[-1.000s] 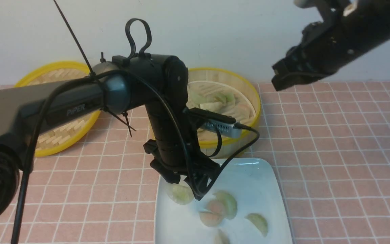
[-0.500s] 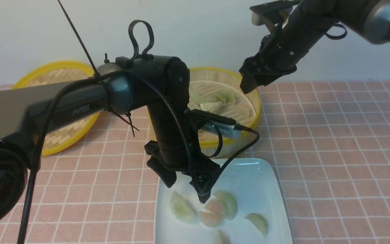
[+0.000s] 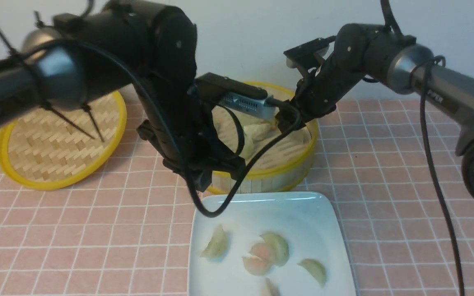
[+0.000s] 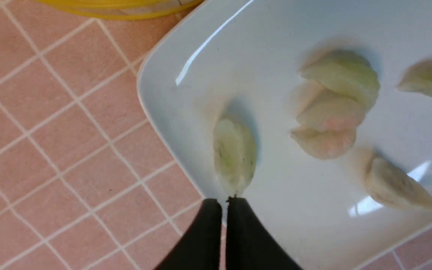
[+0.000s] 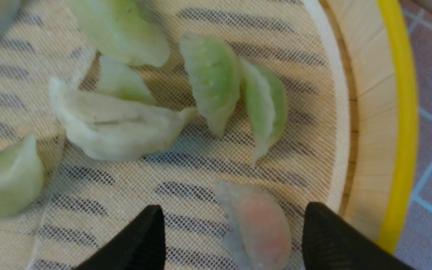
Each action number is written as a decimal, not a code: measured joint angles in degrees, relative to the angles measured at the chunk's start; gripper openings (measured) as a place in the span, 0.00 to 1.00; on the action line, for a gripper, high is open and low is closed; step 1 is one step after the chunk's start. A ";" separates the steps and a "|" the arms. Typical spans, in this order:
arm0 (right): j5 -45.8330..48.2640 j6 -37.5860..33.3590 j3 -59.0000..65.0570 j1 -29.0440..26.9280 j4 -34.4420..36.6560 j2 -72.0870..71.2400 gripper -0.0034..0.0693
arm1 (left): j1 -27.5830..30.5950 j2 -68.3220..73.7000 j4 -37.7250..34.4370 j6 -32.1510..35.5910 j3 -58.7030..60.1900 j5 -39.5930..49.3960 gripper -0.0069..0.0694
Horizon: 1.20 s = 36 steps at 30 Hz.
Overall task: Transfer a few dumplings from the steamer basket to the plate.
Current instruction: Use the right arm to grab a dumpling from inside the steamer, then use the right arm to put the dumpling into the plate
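The white plate (image 3: 311,213) at the front holds several dumplings, among them a pale green one (image 3: 216,243) on its left side and a pinkish one (image 3: 257,257). My left gripper (image 3: 198,185) is shut and empty, raised above the plate's back left edge. In the left wrist view its tips (image 4: 224,202) sit just short of the pale green dumpling (image 4: 234,153). My right gripper (image 3: 284,121) is open inside the steamer basket (image 3: 298,164). Its tips (image 5: 233,225) straddle a pinkish dumpling (image 5: 263,225) without touching it. Several green dumplings (image 5: 212,78) lie farther in.
The flat woven lid (image 3: 56,148) with a yellow rim lies at the back left. The basket stands just behind the plate. The left arm's camera and cable (image 3: 245,100) hang over the basket's left part. Pink tiled tabletop (image 3: 405,185) lies all around.
My left gripper has closed and lifted up and back off the plate, leaving the pale green dumpling there. My right arm has swung down and left into the basket.
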 joint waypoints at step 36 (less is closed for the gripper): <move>14.28 9.92 3.40 3.54 0.84 -22.25 0.28 | 0.00 -20.69 5.11 -1.42 5.56 1.88 0.08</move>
